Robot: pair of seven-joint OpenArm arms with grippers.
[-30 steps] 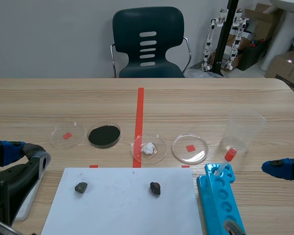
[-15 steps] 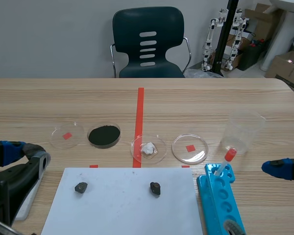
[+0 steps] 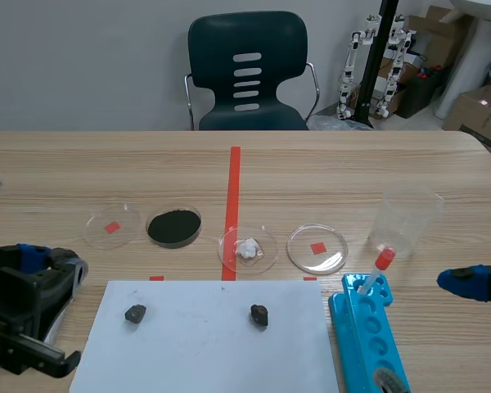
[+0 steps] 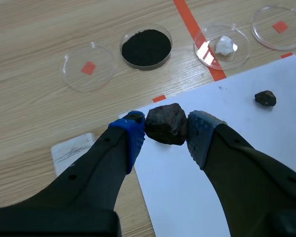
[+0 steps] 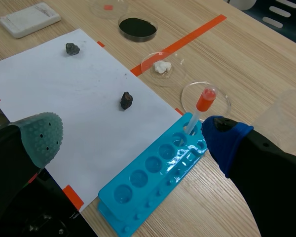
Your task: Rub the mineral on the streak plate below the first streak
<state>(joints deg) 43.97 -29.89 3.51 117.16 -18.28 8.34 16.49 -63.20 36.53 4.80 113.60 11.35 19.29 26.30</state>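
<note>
Left claw of mine is clamped on the mineral, a rough dark-brown lump pressed between both blue pads. At about eight o'clock from that lump the streak plate lies flat on the wooden table. It is a small white tile with faint grey smudges, just off the edge of the white paper sheet, and the mineral is not touching it. At two o'clock from my grip a smaller dark stone rests on the sheet. Farther out, from ten to one o'clock, sit a clear petri dish over a red mark, a dish of black powder and a dish with a white lump. Right claw is spread wide with nothing between its pads, above the sheet's edge and the blue well tray. A red-bulbed dropper stands in that tray at one o'clock.
</note>
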